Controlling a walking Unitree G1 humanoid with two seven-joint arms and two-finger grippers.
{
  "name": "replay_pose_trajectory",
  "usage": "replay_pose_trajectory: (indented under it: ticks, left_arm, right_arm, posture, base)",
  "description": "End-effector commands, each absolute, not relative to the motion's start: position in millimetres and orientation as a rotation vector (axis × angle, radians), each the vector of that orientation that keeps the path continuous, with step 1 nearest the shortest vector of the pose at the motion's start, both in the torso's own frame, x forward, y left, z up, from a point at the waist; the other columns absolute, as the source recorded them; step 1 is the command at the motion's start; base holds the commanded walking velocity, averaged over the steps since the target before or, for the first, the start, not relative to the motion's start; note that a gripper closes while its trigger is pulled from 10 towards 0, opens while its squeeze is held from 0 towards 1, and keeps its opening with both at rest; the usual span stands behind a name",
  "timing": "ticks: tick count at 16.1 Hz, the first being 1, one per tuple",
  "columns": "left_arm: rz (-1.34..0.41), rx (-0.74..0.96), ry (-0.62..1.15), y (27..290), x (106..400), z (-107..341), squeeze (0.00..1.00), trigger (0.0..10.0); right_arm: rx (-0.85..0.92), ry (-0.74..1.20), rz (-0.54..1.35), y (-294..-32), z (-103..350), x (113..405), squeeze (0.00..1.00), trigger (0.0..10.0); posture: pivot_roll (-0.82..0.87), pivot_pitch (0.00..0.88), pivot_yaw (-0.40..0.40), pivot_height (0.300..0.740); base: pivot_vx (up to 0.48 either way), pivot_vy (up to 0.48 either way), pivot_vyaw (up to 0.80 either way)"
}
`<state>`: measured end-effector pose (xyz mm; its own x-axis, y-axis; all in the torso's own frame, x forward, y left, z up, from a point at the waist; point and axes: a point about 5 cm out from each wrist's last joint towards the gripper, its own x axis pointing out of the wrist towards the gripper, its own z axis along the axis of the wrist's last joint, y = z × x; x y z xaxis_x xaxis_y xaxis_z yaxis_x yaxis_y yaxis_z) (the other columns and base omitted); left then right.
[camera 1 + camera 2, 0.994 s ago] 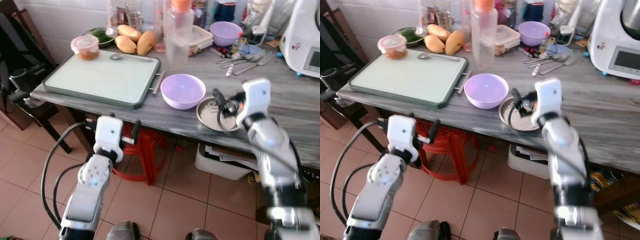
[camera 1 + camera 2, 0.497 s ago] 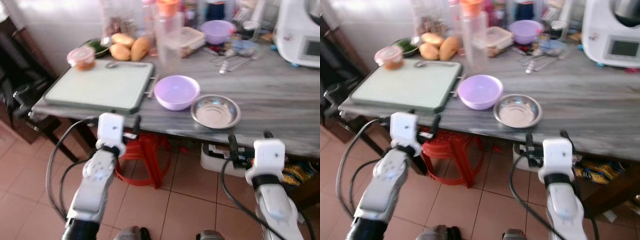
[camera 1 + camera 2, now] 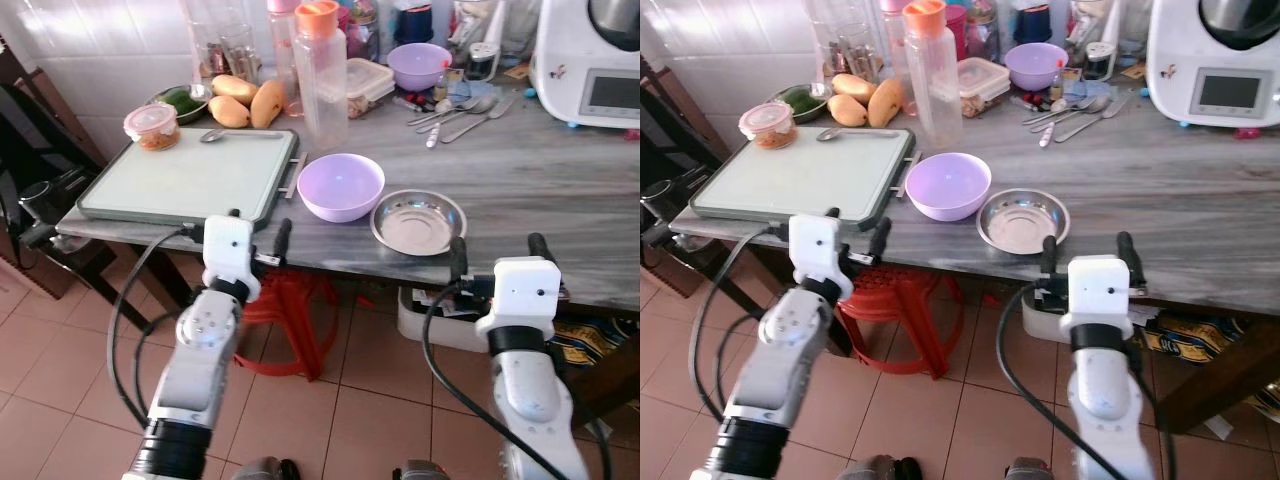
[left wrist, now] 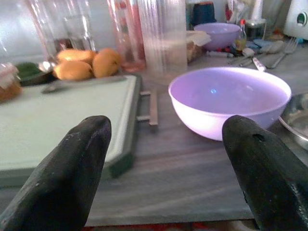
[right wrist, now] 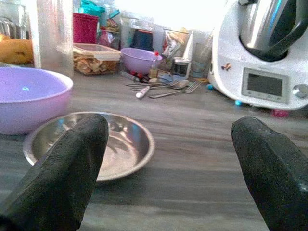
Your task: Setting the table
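The steel dish [image 3: 418, 221] sits beside the lilac bowl [image 3: 341, 186] near the worktop [image 3: 560, 190] edge, within easy reach. Both the left gripper [image 3: 258, 235] and right gripper [image 3: 497, 259] hover just short of that edge, fingers spread wide and empty, apparently poised for another item.

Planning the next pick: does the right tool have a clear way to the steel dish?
Probably yes. The right tool is open at the table edge facing the steel dish, with bare tabletop between.

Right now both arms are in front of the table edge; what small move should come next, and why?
Probably reach the right end effector forward to the steel dish. It is open and empty just short of the counter edge, and the dish sits ahead and to the left, beside the purple bowl. The left end effector is likewise open.
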<state>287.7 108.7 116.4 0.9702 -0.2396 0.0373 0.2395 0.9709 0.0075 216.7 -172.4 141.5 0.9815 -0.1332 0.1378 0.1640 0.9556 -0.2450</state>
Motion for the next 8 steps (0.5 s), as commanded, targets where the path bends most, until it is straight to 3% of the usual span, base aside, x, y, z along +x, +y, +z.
replay_pose_trajectory:
  ticks: [1,3,8]
  left_arm:
    - [-0.249,0.007,-0.033,105,290,115,0.0,10.0]
    - [-0.268,0.011,-0.032,101,294,114,0.0,10.0]
    - [-0.28,-0.004,-0.006,98,286,106,0.0,10.0]
  right_arm:
    - [-0.254,-0.135,-0.209,-178,148,215,0.0,10.0]
    - [-0.241,-0.149,-0.317,-190,152,219,0.0,10.0]
    - [-0.303,-0.097,-0.361,-197,142,228,0.0,10.0]
  posture:
    - [-0.22,0.0,0.136,0.74]
    - [-0.21,0.0,0.128,0.74]
    - [-0.2,0.0,0.125,0.74]
  base:
    - [0.0,0.0,0.0]
    - [0.0,0.0,0.0]
    - [0.0,0.0,0.0]
